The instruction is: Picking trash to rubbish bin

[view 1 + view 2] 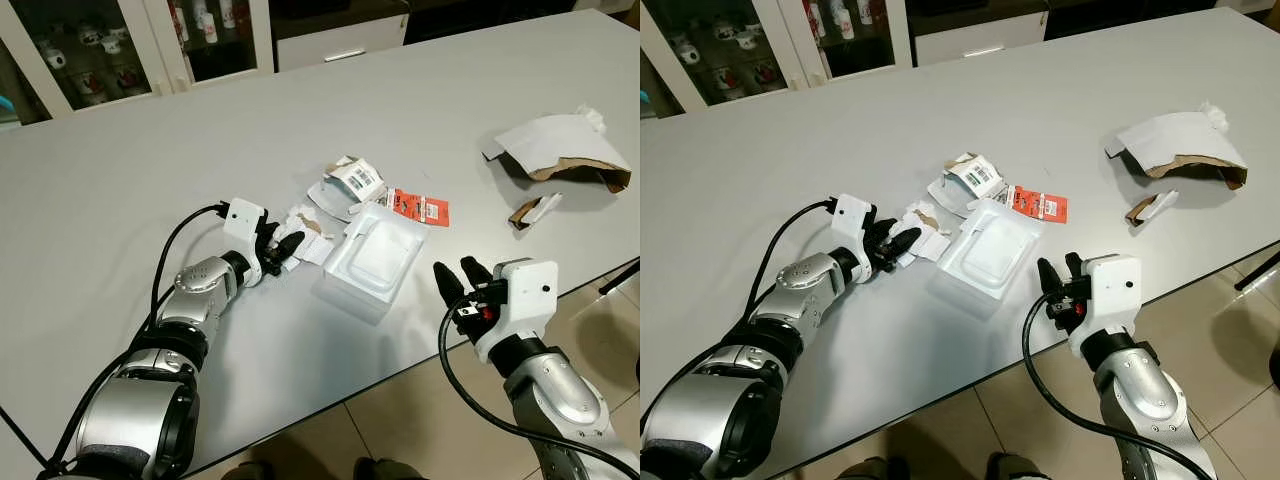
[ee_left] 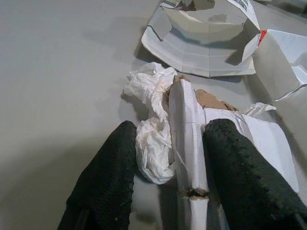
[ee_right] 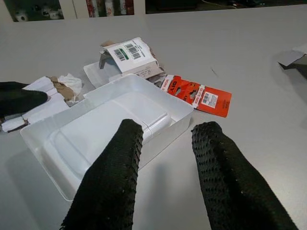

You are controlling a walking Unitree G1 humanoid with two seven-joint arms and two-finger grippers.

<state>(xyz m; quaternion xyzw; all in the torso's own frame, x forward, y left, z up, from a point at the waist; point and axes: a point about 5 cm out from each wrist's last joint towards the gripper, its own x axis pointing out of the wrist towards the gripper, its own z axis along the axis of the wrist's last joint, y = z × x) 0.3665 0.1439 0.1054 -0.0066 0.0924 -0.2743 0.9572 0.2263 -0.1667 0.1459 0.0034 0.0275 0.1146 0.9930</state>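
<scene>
Left gripper straddles crumpled paper scraps, jaws apart; closing squarely should secure them. Right gripper waits open.

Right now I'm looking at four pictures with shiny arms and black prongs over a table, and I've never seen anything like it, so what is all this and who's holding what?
It is a humanoid robot with two silver arms, each ending in a gripper of two black fingers. Two pictures come from its head, looking down at a grey table. The other two come from cameras on its wrists, looking along the fingers.

On the table lie scraps: a white plastic tray, a red card, a barcoded packet, and a torn paper bag farther off.

The left gripper has its fingers open around crumpled white paper, not yet closed on it. The right gripper hovers open near the table edge, pointing at the tray, holding nothing.
</scene>
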